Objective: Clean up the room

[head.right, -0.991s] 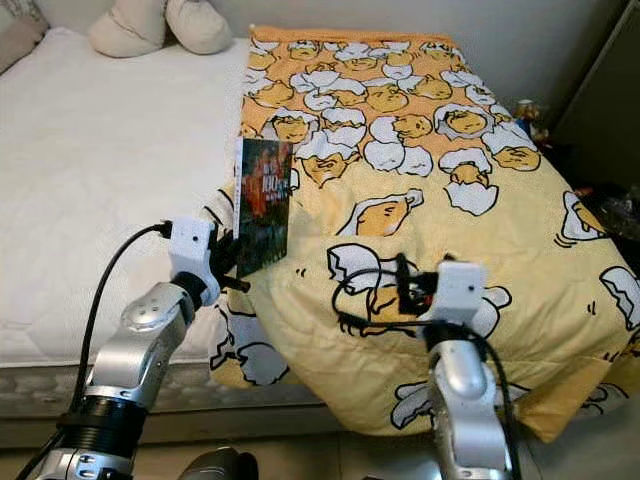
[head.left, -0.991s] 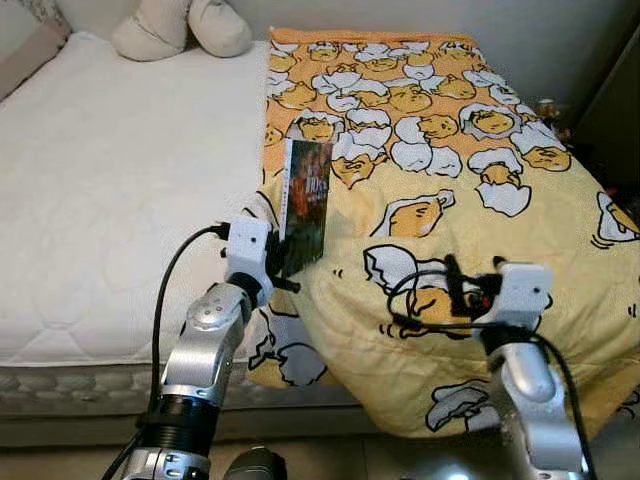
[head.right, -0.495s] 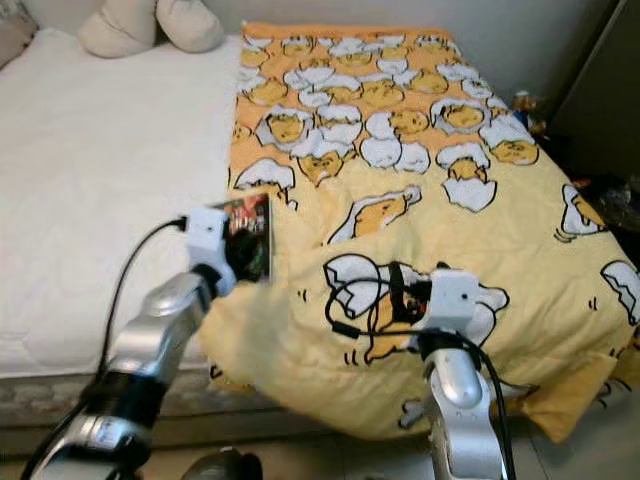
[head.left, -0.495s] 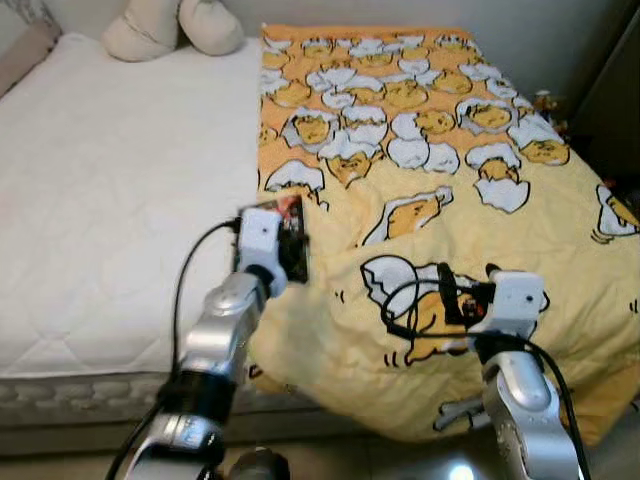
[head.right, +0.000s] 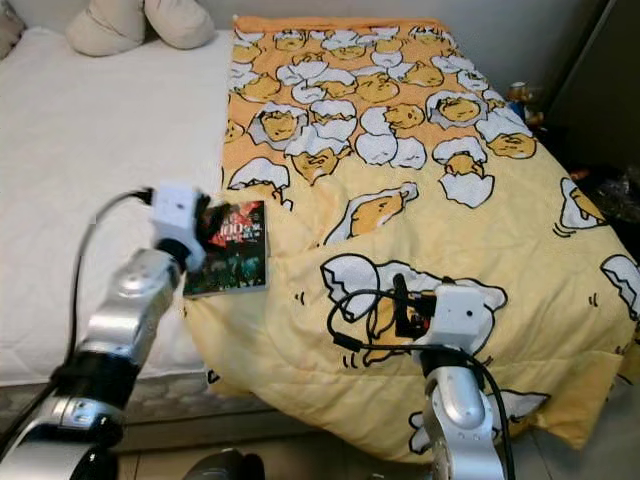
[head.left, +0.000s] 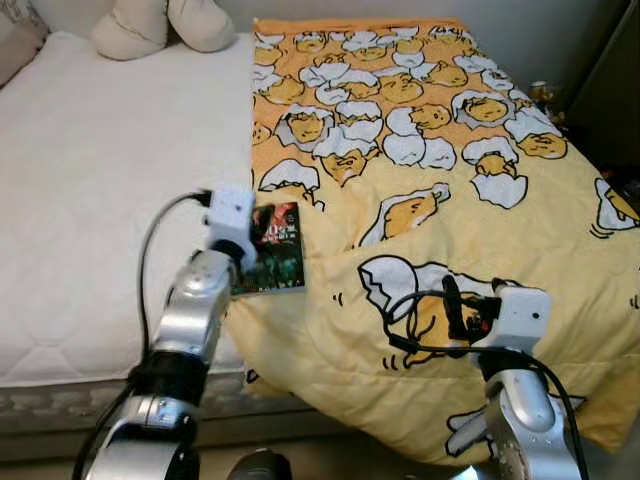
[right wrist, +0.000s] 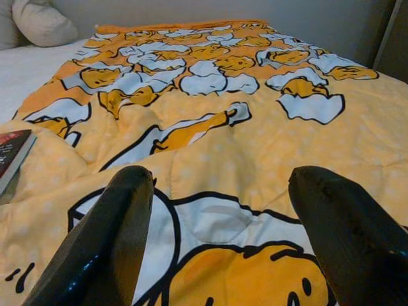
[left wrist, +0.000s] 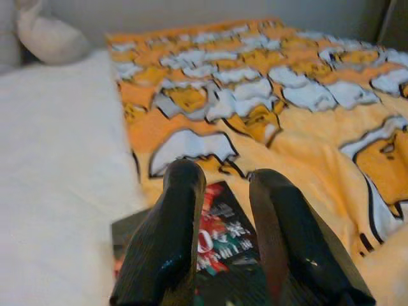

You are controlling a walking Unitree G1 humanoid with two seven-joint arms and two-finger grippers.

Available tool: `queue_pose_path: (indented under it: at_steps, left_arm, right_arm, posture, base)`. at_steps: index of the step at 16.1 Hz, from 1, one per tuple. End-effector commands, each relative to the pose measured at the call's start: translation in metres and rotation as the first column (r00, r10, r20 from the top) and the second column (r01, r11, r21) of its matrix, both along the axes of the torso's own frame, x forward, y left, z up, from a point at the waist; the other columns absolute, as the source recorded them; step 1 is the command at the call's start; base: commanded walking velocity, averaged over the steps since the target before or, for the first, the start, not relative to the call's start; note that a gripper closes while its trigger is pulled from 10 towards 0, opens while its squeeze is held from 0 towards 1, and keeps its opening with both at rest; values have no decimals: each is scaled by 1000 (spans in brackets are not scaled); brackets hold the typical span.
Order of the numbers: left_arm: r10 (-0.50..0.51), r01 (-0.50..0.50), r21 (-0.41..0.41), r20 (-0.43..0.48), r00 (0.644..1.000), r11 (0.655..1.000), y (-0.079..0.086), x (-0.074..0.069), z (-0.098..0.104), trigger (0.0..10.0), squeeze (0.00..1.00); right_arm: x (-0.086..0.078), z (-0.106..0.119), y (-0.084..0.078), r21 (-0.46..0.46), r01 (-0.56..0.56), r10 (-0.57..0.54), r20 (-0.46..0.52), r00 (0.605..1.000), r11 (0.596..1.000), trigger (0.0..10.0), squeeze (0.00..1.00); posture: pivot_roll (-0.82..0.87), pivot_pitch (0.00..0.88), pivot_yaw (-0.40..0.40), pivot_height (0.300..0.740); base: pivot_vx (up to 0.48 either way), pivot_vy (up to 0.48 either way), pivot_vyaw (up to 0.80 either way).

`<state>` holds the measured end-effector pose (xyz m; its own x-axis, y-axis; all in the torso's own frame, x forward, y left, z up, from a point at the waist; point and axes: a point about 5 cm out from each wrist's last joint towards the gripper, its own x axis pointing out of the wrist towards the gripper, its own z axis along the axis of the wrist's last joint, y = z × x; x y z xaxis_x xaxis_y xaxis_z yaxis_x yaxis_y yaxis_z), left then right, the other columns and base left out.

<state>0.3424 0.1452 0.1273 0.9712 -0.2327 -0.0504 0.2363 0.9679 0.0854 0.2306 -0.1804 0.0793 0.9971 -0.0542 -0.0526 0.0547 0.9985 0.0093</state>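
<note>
— What is counted on the bed?
— One book [head.right: 229,262], laid flat at the yellow blanket [head.left: 450,200]'s edge beside the white mattress [head.left: 90,200]; two pillows [head.left: 160,25] (far corner).
— And the grippers?
— The left gripper [left wrist: 223,210] is parted just over the book, nothing clasped; the right gripper [right wrist: 223,210] is spread wide above the blanket.

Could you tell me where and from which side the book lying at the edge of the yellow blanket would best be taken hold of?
Probably by the near short edge of the book, coming from the foot of the bed, where the left gripper already hovers over the cover. The book lies flat, partly on the blanket and partly on the white mattress, so the soft bedding should let one finger press under that thin edge.
</note>
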Motion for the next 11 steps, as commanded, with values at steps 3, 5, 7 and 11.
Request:
queue_pose_path:
  at_steps: [3, 5, 7, 11]
  left_arm:
    - [110, -114, -54, -86, 990, 992, 17, -18, -22, 10000, 0]
    - [74, -79, -63, -79, 994, 995, 5, -24, -23, 10000, 0]
    - [64, -68, -49, -76, 995, 997, 1, -25, -22, 10000, 0]
    - [61, -65, -47, -77, 995, 997, -1, -24, -20, 10000, 0]
  right_arm:
    - [7, 5, 2, 10, -22, 22, 18, 1000, 1000, 10000, 39]
    - [12, 5, 6, 10, -53, 53, 16, 998, 999, 10000, 145]
    - [16, 4, 6, -2, -51, 51, 6, 999, 999, 10000, 125]
    - [15, 4, 6, 0, -59, 59, 13, 998, 998, 10000, 59]
  posture:
    - [45, 56, 29, 740]
    - [66, 50, 10, 740]
    - [66, 50, 10, 740]
    - [64, 51, 11, 740]
  base:
    - [0, 0, 621]
    - [0, 467, 572]
    - [0, 234, 550]
    - [0, 0, 134]
